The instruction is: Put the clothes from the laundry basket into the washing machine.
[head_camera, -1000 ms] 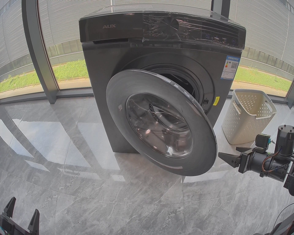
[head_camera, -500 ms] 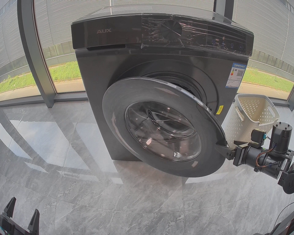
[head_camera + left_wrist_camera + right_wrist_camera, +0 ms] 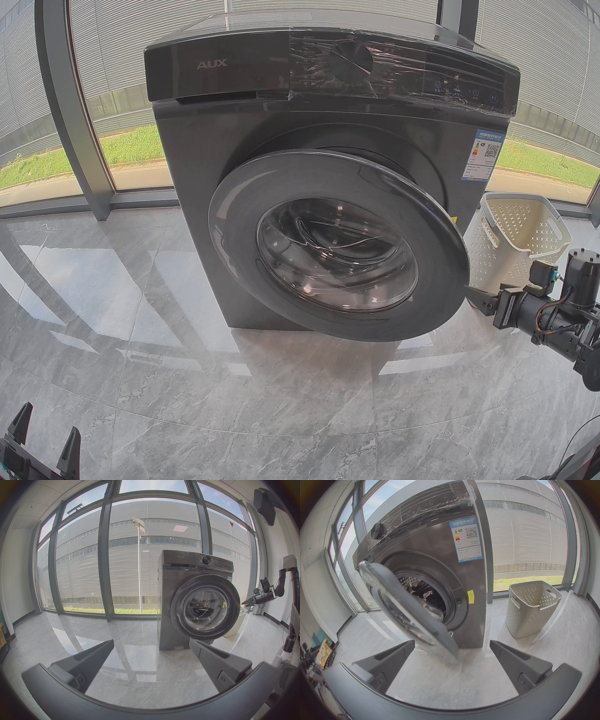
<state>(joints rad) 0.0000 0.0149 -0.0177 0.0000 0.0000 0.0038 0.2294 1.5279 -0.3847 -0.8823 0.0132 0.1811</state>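
The dark grey washing machine (image 3: 250, 125) stands before the windows, its round glass door (image 3: 337, 244) swung most of the way toward the opening. The right wrist view shows the door (image 3: 406, 608) still ajar, with the drum (image 3: 425, 592) visible behind it. A white perforated laundry basket (image 3: 519, 237) sits on the floor to the machine's right; the inner wall that shows is bare. My right gripper (image 3: 478, 297) is open, its tips just off the door's right rim. My left gripper (image 3: 44, 431) is open, low at the near left, far from the machine.
Glossy grey tiled floor (image 3: 187, 350) spreads wide in front of and left of the machine. Tall windows with dark frames (image 3: 69, 106) run behind it. The basket (image 3: 532, 608) stands close to the window wall.
The door has swung from partly open further toward the machine, with my right gripper at its right edge following it in. The head camera shifted closer early on. The left gripper stayed put.
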